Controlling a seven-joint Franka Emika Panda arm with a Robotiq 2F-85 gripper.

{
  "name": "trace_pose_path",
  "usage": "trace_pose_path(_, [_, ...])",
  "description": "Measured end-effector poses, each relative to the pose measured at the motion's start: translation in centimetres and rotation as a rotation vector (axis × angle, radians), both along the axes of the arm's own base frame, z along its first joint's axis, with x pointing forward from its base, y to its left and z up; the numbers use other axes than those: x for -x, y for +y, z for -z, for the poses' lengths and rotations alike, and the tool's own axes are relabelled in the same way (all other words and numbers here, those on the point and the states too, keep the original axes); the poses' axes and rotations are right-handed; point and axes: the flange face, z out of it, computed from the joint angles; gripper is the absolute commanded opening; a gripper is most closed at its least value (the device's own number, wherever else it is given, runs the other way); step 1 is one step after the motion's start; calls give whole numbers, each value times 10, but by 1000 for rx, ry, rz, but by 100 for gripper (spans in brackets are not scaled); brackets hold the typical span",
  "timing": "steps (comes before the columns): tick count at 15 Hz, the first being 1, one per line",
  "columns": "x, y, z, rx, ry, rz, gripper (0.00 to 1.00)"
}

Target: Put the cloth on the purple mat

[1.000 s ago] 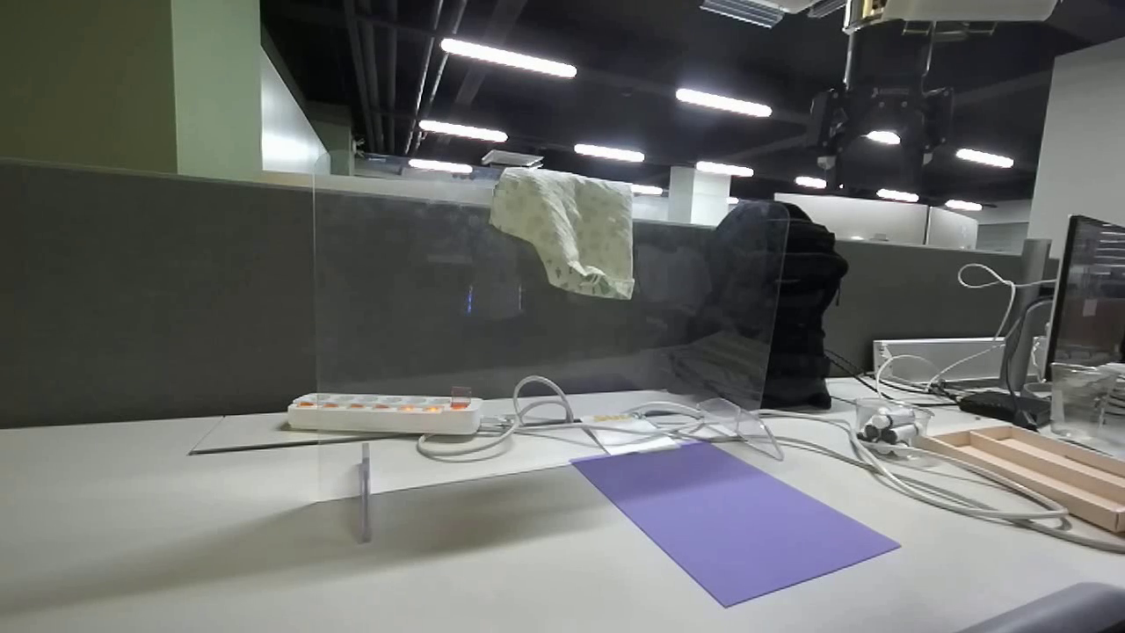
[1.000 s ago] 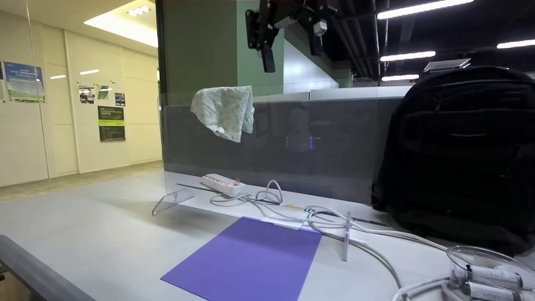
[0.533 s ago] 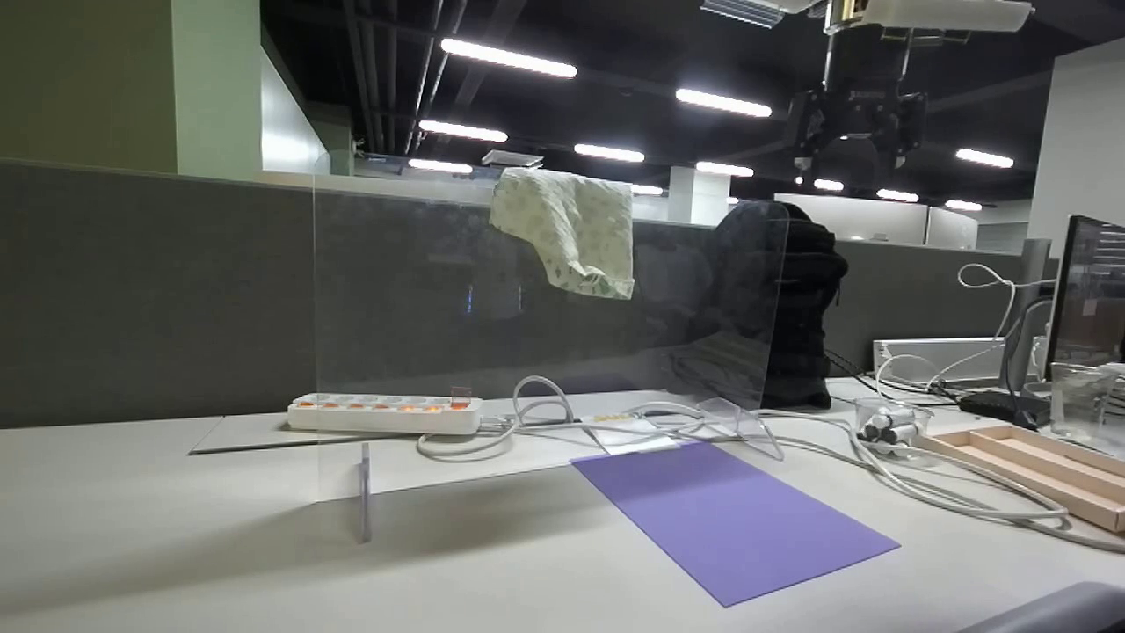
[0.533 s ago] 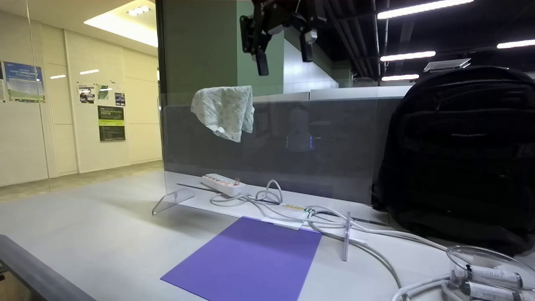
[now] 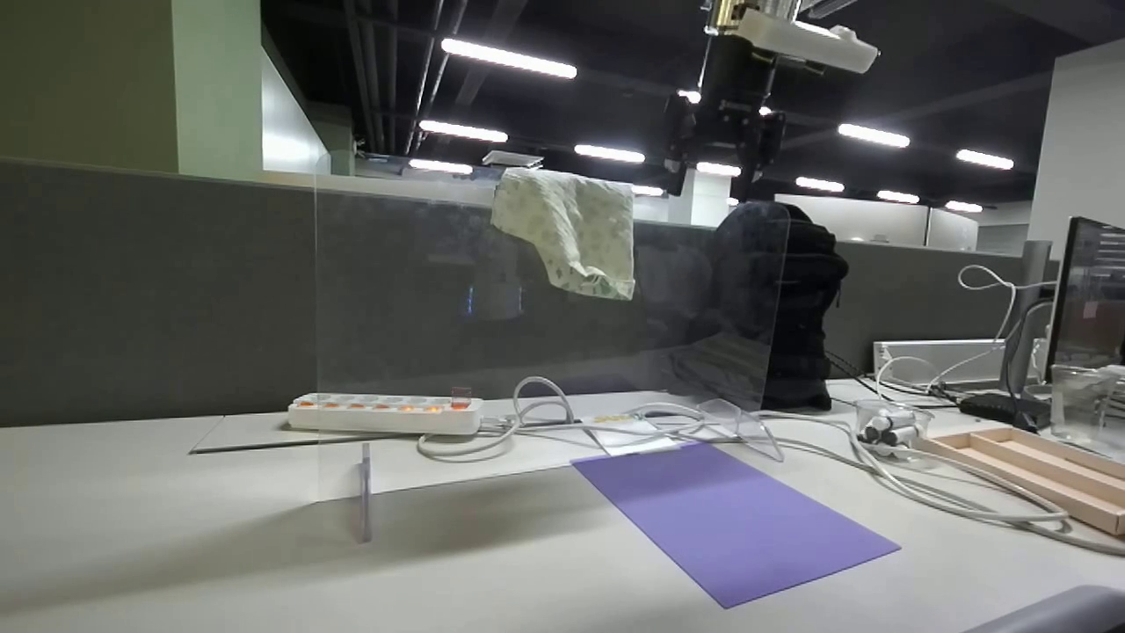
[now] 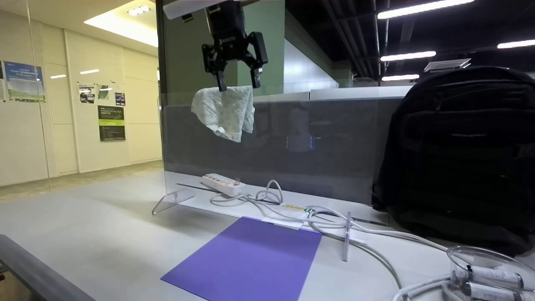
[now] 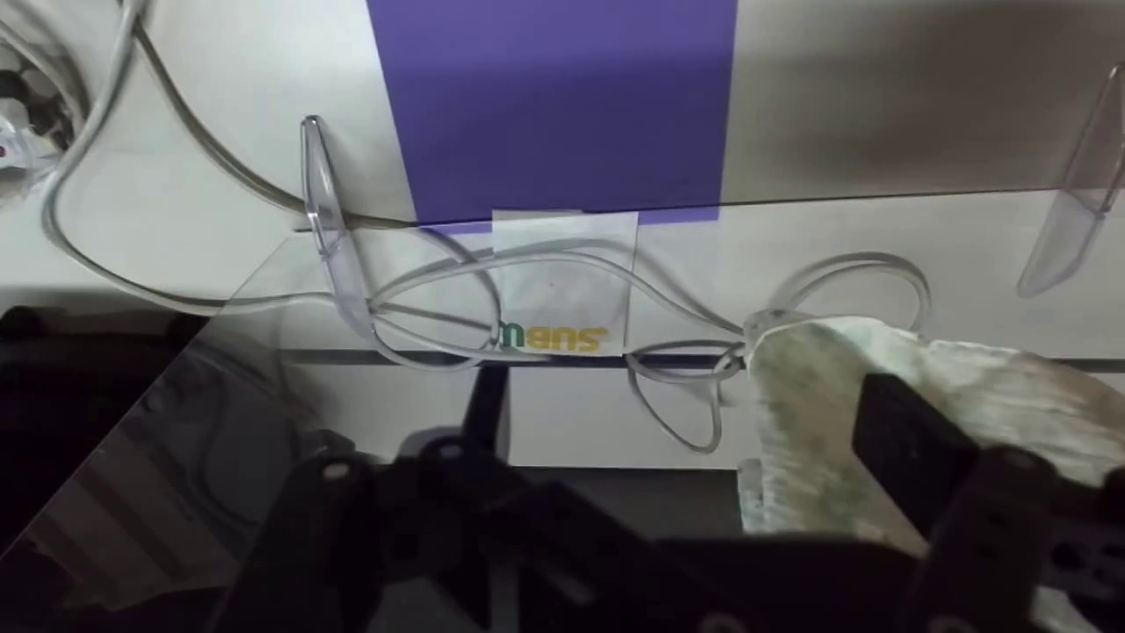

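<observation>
- The gripper (image 6: 238,85) is swinging leftward in both exterior views, now hovering nearer to the cloth (image 6: 225,110) than half a second ago.
- Its jaws are standing wide apart, released, gripping nothing.
- The cloth is hanging over the top edge of the clear panel (image 5: 404,334), staying in place as the gripper is approaching.
- In the wrist view, one finger (image 7: 914,453) is showing against the cloth on the right, while the opposite one is hanging clear of it on the left; whether anything is touching, the views are not telling.
- In an exterior view the purple mat (image 5: 738,527) is lying flat on the desk (image 5: 176,563), nearer and further right than the cloth, which is not yet resting there.
- For the task, the reach is probably nearing its end; grasping, carrying and laying down are all waiting.
- The gripper is likely needing slightly more leftward travel before descending; pinching the panel's edge with the cloth could be tipping it.
</observation>
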Motion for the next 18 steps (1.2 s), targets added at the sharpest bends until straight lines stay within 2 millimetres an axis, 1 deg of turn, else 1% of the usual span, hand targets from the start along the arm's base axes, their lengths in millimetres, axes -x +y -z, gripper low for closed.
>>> trace_pose_path(1, [-1,1,2,1,4,-1,100])
trace_pose_path(4, [0,-8,2,0,5,13,100])
trace_pose_path(6, [0,-7,3,-4,4,13,100])
trace_pose_path(8, [-4,-2,5,-36,-15,10,100])
trace_pose_path(10, [-11,8,8,-89,-50,11,100])
trace_pose_path(14, [-35,27,32,-160,-137,0,100])
trace_pose_path(17, [-50,34,54,-177,-161,-36,100])
trace_pose_path(18, [-56,35,59,-181,-165,-53,75])
